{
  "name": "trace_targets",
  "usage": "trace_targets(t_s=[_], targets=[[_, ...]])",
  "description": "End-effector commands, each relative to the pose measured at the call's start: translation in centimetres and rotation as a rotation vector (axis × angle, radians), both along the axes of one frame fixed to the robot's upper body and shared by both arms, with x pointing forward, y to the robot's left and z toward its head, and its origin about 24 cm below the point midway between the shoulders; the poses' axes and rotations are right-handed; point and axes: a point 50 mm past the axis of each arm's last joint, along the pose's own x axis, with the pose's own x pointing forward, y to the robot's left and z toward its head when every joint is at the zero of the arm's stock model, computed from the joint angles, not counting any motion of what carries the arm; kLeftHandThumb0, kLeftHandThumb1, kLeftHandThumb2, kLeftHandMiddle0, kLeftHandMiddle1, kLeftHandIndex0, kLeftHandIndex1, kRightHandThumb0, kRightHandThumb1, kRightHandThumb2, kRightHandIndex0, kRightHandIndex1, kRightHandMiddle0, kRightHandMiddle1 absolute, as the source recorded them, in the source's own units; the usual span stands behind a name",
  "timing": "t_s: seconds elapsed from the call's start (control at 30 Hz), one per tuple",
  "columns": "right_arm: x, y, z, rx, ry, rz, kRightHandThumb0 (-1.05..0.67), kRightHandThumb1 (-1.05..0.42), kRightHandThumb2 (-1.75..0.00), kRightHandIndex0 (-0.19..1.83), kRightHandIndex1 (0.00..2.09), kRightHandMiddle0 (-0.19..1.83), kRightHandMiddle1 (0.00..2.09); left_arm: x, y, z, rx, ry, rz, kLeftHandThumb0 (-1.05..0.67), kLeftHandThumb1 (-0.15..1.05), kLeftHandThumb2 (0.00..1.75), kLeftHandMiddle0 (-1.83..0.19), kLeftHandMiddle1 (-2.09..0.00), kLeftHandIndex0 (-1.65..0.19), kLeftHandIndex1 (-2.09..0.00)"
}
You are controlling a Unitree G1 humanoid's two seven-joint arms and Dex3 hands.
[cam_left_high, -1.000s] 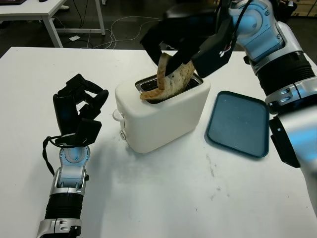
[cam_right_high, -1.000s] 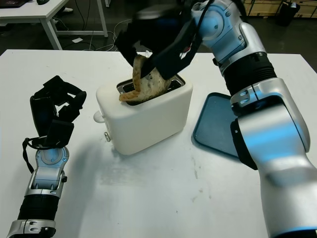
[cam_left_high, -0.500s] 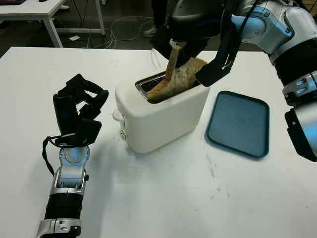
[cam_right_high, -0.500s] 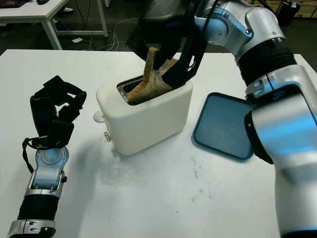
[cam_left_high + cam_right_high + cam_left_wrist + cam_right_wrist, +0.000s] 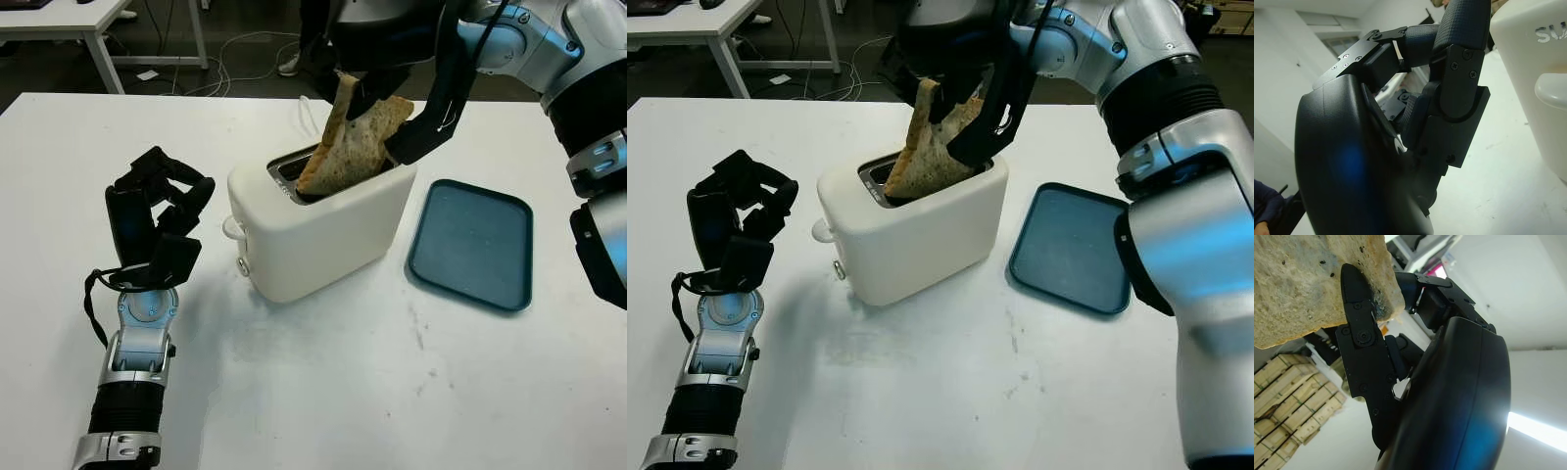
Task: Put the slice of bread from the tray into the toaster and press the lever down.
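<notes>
A brown slice of bread (image 5: pixel 355 147) stands tilted with its lower end in the slot of the white toaster (image 5: pixel 318 220) at the table's middle. My right hand (image 5: pixel 387 73) reaches over the toaster from the far right and is shut on the slice's upper part; its black fingers (image 5: pixel 1359 328) pinch the crust (image 5: pixel 1308 289). The toaster's white lever knob (image 5: pixel 232 227) sticks out of its left end. My left hand (image 5: pixel 157 220) is held upright to the left of the toaster with curled fingers (image 5: pixel 1459 73) and holds nothing. The dark blue tray (image 5: pixel 472 242) lies bare right of the toaster.
White table (image 5: pixel 323 392) with free room in front of the toaster. Another white table (image 5: pixel 69 20) and cables on the floor lie beyond the far edge. A person's legs (image 5: pixel 312 29) stand behind the table.
My right hand has lifted and turned the slice from a slumped, folded pose to more upright in the slot. The left hand has not moved.
</notes>
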Motion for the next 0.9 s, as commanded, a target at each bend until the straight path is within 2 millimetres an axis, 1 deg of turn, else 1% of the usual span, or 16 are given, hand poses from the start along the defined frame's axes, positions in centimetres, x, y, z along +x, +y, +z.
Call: trace_targets(t_s=[0.0, 0.23, 0.33, 0.47, 0.57, 0.6, 0.63, 0.67, 0.7, 0.73, 0.77, 0.8, 0.83, 0.87], targets=[[-0.2, 0.1, 0.7, -0.02, -0.039, 0.013, -0.49, -0.92, -0.22, 1.11, 1.75, 0.87, 1.75, -0.2, -0.1, 0.1, 0.004, -0.013, -0.002, -0.96, 0.92, 0.22, -1.03, -1.46, -0.89, -1.29], [-0.3, 0.5, 0.4, -0.096, -0.092, 0.029, -0.51, -0.92, -0.21, 1.12, 1.75, 0.86, 1.75, -0.2, -0.1, 0.1, -0.005, -0.011, 0.002, -0.96, 0.92, 0.21, -1.02, -1.46, -0.89, -1.29], [-0.4, 0.7, 0.0, -0.125, -0.109, 0.054, -0.49, -0.92, -0.21, 1.1, 1.75, 0.82, 1.75, -0.2, -0.1, 0.1, 0.004, -0.012, 0.003, -0.96, 0.92, 0.22, -1.02, -1.46, -0.89, -1.29], [-0.4, 1.1, -0.7, -0.155, -0.153, 0.095, -0.48, -0.92, -0.16, 1.1, 1.75, 0.77, 1.73, -0.2, -0.1, 0.1, 0.001, -0.013, 0.0, -0.97, 0.92, 0.22, -1.02, -1.46, -0.89, -1.29], [-0.5, 1.4, -1.3, -0.129, -0.128, 0.127, -0.52, -0.92, -0.22, 1.1, 1.75, 0.8, 1.73, -0.2, -0.2, 0.1, 0.006, -0.013, -0.004, -0.97, 0.92, 0.22, -1.02, -1.46, -0.89, -1.29], [-0.5, 1.5, -1.4, -0.108, -0.106, 0.134, -0.56, -0.92, -0.22, 1.07, 1.75, 0.83, 1.67, -0.2, -0.1, 0.1, 0.009, -0.012, -0.002, -0.97, 0.92, 0.23, -1.02, -1.45, -0.89, -1.29], [-0.6, 1.5, -1.4, -0.09, -0.072, 0.131, -0.63, -0.92, -0.22, 1.04, 1.7, 0.83, 1.54, -0.2, -0.2, 0.1, 0.009, -0.012, 0.0, -0.97, 0.92, 0.23, -1.02, -1.45, -0.89, -1.29], [-0.6, 1.6, -1.3, -0.088, -0.037, 0.117, -0.73, -0.92, -0.22, 1.01, 1.68, 0.8, 1.47, -0.2, -0.2, 0.1, 0.007, -0.011, 0.002, -0.97, 0.92, 0.23, -1.02, -1.45, -0.89, -1.29], [-0.6, 1.6, -1.3, -0.094, -0.007, 0.106, -0.85, -0.92, -0.22, 0.83, 1.6, 0.71, 1.4, -0.2, -0.2, 0.1, 0.005, -0.012, 0.002, -0.97, 0.92, 0.23, -1.02, -1.45, -0.89, -1.29], [-0.7, 1.7, -1.2, -0.097, 0.03, 0.097, -0.93, -0.92, -0.22, 0.66, 1.45, 0.65, 1.32, -0.3, -0.2, 0.1, 0.01, -0.012, 0.005, -0.96, 0.92, 0.22, -1.02, -1.45, -0.89, -1.29], [-0.8, 1.7, -1.0, -0.095, 0.071, 0.084, -1.0, -0.92, -0.19, 0.55, 1.07, 0.57, 0.99, -0.3, -0.1, 0.1, 0.01, -0.011, 0.006, -0.97, 0.92, 0.23, -1.03, -1.45, -0.89, -1.29], [-0.8, 1.6, -0.9, -0.088, 0.107, 0.075, -1.02, -0.92, -0.15, 0.49, 0.84, 0.55, 0.71, -0.3, -0.1, 0.1, 0.01, -0.009, 0.006, -0.97, 0.92, 0.24, -1.03, -1.45, -0.89, -1.29], [-0.9, 1.5, -0.7, -0.074, 0.137, 0.067, -1.04, -0.92, -0.11, 0.42, 0.65, 0.53, 0.41, -0.3, -0.1, 0.1, 0.009, -0.008, 0.005, -0.97, 0.92, 0.23, -1.03, -1.45, -0.89, -1.29], [-0.9, 1.5, -0.5, -0.061, 0.157, 0.062, -1.04, -0.92, -0.09, 0.38, 0.58, 0.51, 0.28, -0.3, -0.1, 0.0, 0.007, -0.007, 0.003, -0.97, 0.92, 0.23, -1.03, -1.45, -0.89, -1.28]])
